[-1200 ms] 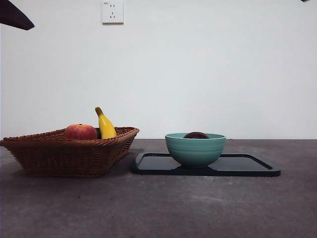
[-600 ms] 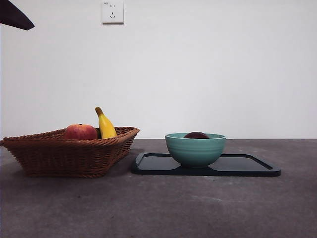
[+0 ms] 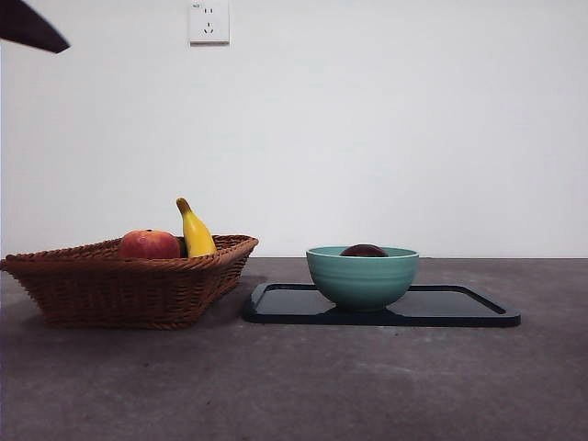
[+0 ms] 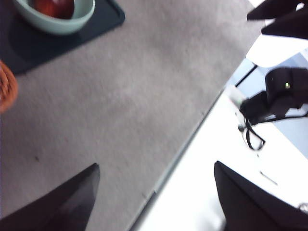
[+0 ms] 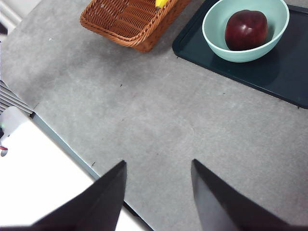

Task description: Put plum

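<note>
A: Where does the dark maroon, glossy round plum [image 5: 246, 29] sit?

B: It lies inside the pale teal ceramic bowl [image 3: 362, 276], and only its rounded top shows above the rim in the front view. The right wrist view looks down on it, resting on the bowl's floor and touching nothing else.

A: And the bowl?

B: It stands on the flat black rectangular tray [image 3: 459, 308], toward the tray's end nearest the brown woven wicker basket [image 3: 124, 280]. Basket and tray lie just beside each other on the grey table [image 3: 294, 386], apart.

A: What does the basket hold?

B: A red-orange peach-like fruit [image 3: 149, 244] and a yellow banana [image 3: 196, 231] that stands tilted, its dark tip up, just beside the fruit.

A: How does the left gripper [image 4: 154, 192] stand?

B: Its two black jaws are spread wide with nothing between them. It hangs over the table's edge, well away from the bowl, which shows at a corner of its view.

A: And the right gripper [image 5: 159, 192]?

B: Its jaws are parted too, and empty. It hangs above bare table near the table's edge, well apart from tray and basket.

A: Does the front view show an arm?

B: Only a dark tip [image 3: 32, 28] at a top corner; which arm it is cannot be told. A white wall socket [image 3: 209, 21] sits high on the wall behind.
</note>
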{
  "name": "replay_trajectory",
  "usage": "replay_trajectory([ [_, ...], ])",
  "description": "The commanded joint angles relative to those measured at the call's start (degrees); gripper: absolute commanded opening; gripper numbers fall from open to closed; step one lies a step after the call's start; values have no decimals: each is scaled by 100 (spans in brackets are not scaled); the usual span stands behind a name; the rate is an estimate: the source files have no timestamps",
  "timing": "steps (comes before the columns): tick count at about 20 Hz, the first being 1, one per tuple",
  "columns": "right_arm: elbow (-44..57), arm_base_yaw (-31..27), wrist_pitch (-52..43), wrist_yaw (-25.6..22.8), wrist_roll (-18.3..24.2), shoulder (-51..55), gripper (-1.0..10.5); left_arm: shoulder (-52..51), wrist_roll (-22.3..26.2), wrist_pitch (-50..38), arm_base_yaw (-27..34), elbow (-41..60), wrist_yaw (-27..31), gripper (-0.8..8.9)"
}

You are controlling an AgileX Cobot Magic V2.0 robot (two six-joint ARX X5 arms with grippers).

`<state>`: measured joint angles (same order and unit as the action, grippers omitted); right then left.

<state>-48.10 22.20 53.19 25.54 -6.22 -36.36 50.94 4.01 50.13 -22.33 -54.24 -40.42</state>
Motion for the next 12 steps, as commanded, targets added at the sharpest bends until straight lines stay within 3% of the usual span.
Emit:
replay_trajectory([
  [1, -31, 35, -44, 22, 42, -17, 214, 44, -527, -610, -98, -52, 162, 377],
  [4, -31, 35, -44, 22, 39, -17, 214, 245, -1054, -1263, -302, -243, 765, 388],
  [7, -31, 35, -44, 20, 42, -17, 214, 879, -1130, -1351, -514, -841, 1222, 388],
  [12, -31, 35, -42, 22, 39, -17, 214, 2509, -1209, -1353, -839, -2350, 1429, 388],
])
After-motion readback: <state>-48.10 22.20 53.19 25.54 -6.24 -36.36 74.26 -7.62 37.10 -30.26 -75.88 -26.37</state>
